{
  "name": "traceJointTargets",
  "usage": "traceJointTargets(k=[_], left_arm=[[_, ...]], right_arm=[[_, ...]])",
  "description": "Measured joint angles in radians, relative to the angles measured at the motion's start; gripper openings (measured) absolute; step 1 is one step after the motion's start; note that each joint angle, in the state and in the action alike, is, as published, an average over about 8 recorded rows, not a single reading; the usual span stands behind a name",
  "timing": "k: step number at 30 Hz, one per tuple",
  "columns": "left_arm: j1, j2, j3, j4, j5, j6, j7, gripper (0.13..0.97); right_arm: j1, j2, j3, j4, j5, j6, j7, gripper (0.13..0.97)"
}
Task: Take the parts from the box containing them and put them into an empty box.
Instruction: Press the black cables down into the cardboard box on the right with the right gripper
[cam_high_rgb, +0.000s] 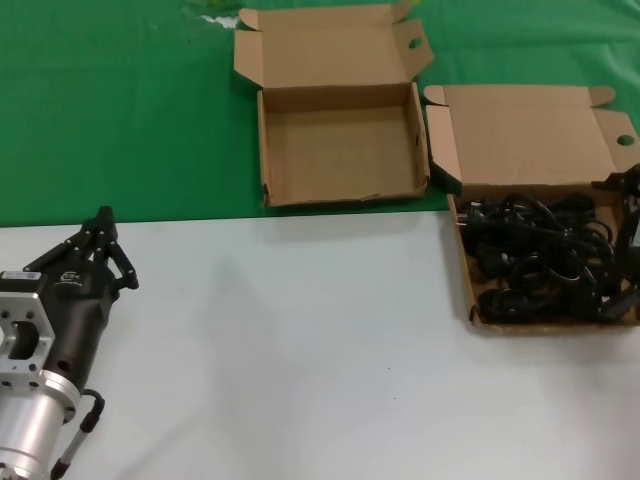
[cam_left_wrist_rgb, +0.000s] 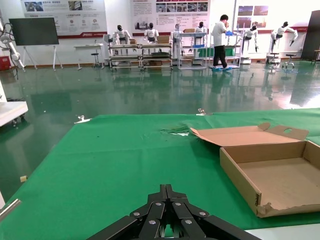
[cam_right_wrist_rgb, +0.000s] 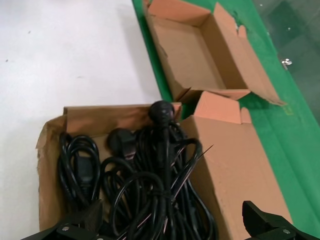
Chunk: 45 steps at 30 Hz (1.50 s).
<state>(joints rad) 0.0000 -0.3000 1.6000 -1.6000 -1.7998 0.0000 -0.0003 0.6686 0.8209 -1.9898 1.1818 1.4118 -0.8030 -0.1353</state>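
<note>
Right gripper (cam_right_wrist_rgb: 172, 227) (fingers spread) hovers directly over the cables (cam_right_wrist_rgb: 150, 190) in their box (cam_right_wrist_rgb: 50, 145).

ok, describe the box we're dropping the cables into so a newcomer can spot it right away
Find the green cloth covering the far half of the table. The empty box sits at its near edge, lid folded back. Unlike the box beside it, packed with black cables, this one is bare inside.

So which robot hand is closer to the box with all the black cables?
The right one. The right gripper hangs open just over the box of cables, at its far right side. The left gripper is shut, far off across the white table.
</note>
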Motion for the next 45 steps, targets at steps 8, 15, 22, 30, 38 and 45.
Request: traceJointTargets(k=[8, 15, 22, 30, 38, 45], left_arm=[[0.0, 0.0, 0.0, 0.0, 0.0, 0.0, 0.0, 0.14], [0.0, 0.0, 0.0, 0.0, 0.0, 0.0, 0.0, 0.139], [0.0, 0.0, 0.0, 0.0, 0.0, 0.0, 0.0, 0.139], [0.0, 0.0, 0.0, 0.0, 0.0, 0.0, 0.0, 0.139], [0.0, 0.0, 0.0, 0.0, 0.0, 0.0, 0.0, 0.139], [0.0, 0.0, 0.0, 0.0, 0.0, 0.0, 0.0, 0.139]], right_arm=[[0.011, -0.032, 0.002, -0.061, -0.004, 0.004, -0.06, 0.964], [0.009, -0.048, 0.012, -0.086, 0.003, 0.012, -0.088, 0.956], [-0.009, -0.051, 0.02, -0.086, 0.01, 0.015, -0.099, 0.907], [-0.021, -0.046, 0.026, -0.085, 0.012, 0.015, -0.105, 0.801], [-0.032, -0.039, 0.033, -0.076, 0.01, 0.018, -0.102, 0.715], [-0.039, -0.034, 0.038, -0.069, 0.008, 0.023, -0.1, 0.572]])
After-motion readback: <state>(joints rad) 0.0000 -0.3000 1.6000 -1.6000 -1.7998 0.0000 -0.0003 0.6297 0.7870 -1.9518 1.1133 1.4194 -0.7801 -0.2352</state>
